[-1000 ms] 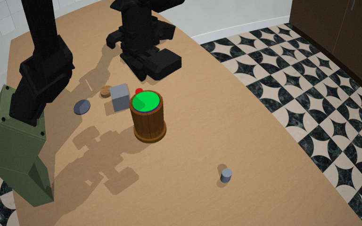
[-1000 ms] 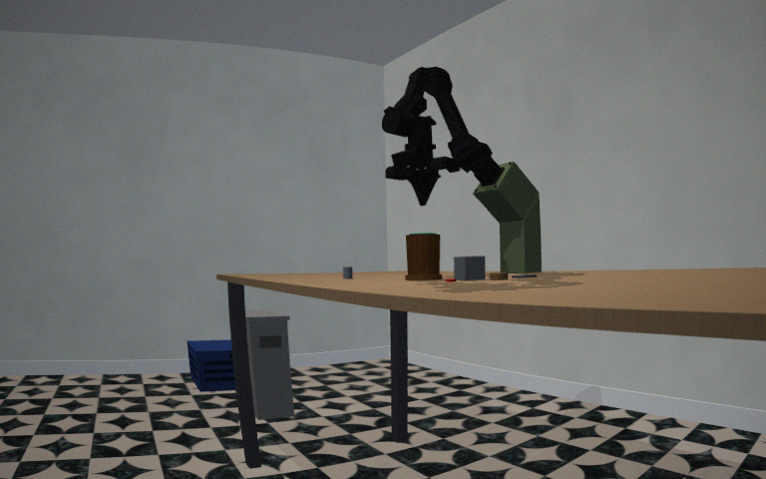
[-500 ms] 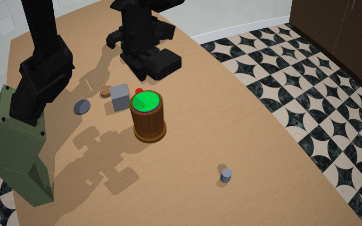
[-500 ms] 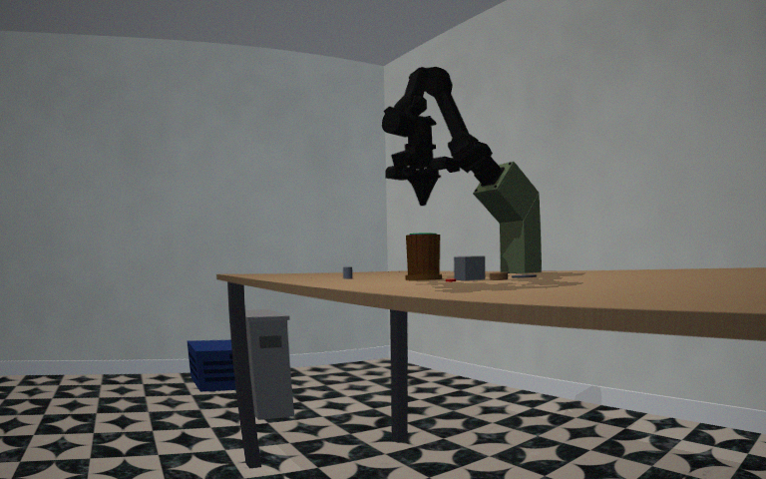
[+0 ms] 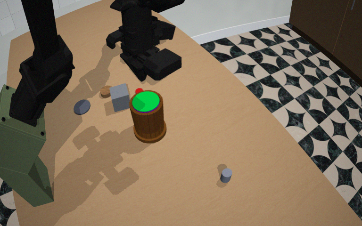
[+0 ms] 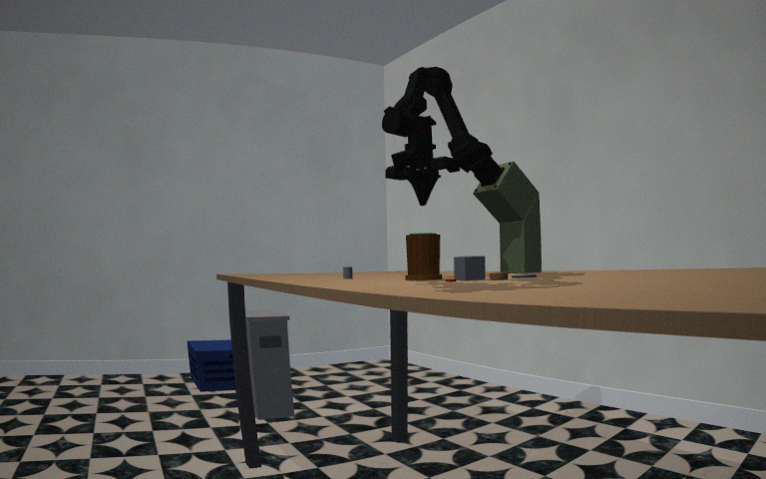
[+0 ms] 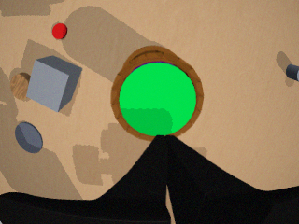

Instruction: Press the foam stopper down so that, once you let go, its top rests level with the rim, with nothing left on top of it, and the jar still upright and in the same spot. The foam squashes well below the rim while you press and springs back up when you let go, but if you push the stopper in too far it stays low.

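Note:
A brown wooden jar [image 5: 148, 123] [image 6: 422, 256] [image 7: 122, 81] stands upright on the table [image 5: 213, 127] [image 6: 621, 299]. A bright green foam stopper [image 5: 146, 101] [image 6: 422, 233] [image 7: 157, 96] fills its mouth. Its top shows as a thin sliver just above the rim in the exterior view, with a purple edge under it in the top view. Nothing lies on it. My gripper [image 5: 143, 77] [image 6: 422, 202] [image 7: 163, 143] is shut and empty. It points straight down and hangs well above the stopper, not touching it.
A grey cube [image 5: 119, 97] [image 6: 469, 267] [image 7: 52, 82] stands close beside the jar. A small red disc [image 5: 138, 90] [image 7: 59, 30], a wooden disc [image 5: 105, 91] and a dark blue-grey disc [image 5: 81, 106] [image 7: 28, 137] lie nearby. A small grey cylinder [image 5: 226, 175] [image 6: 347, 271] stands apart.

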